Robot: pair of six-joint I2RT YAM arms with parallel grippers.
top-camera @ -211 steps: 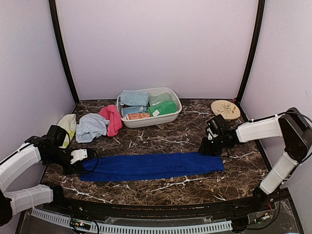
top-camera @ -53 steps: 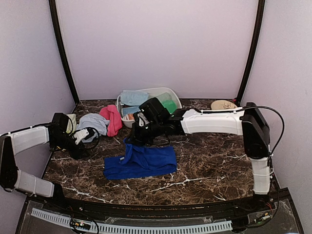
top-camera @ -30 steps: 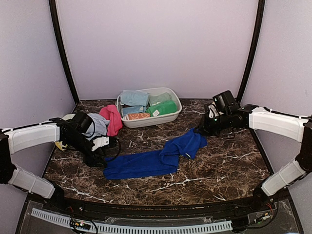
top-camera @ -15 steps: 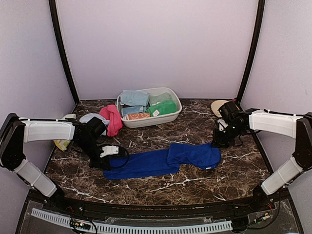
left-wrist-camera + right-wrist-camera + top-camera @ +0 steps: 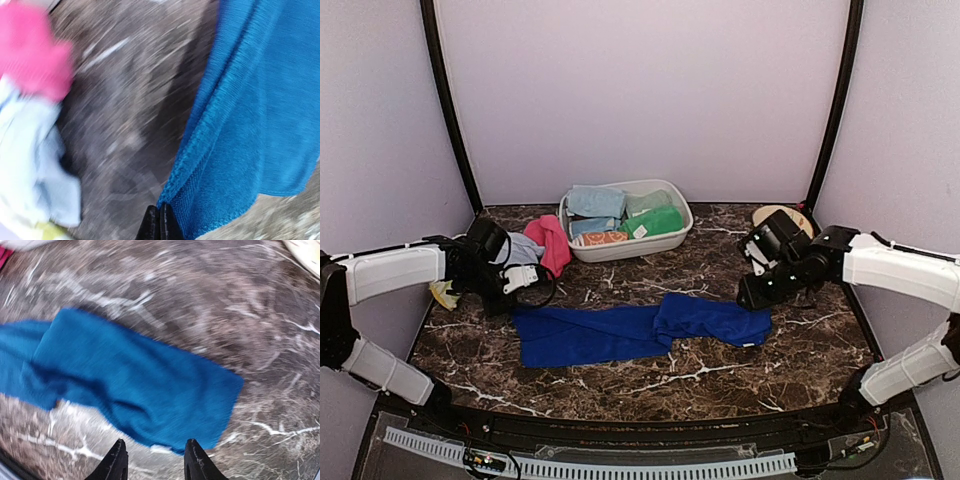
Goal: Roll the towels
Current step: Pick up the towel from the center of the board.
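1. Dark marble table [image 5: 720, 375].
2. Blue towel [image 5: 610, 336] stretched across the near middle, right end folded over itself.
3. Pink towel [image 5: 552, 243], pale blue towel [image 5: 525, 250] and yellow-green towel [image 5: 442, 293] at the left.
4. Tub [image 5: 620, 247] far centre; plate [image 5: 772, 213] far right.

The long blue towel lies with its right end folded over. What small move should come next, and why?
Probably the left gripper, jaws shut on a corner of the royal blue towel, should pull that end gently leftward. The right gripper stands open above the doubled-over right end, and the cloth is not flat.
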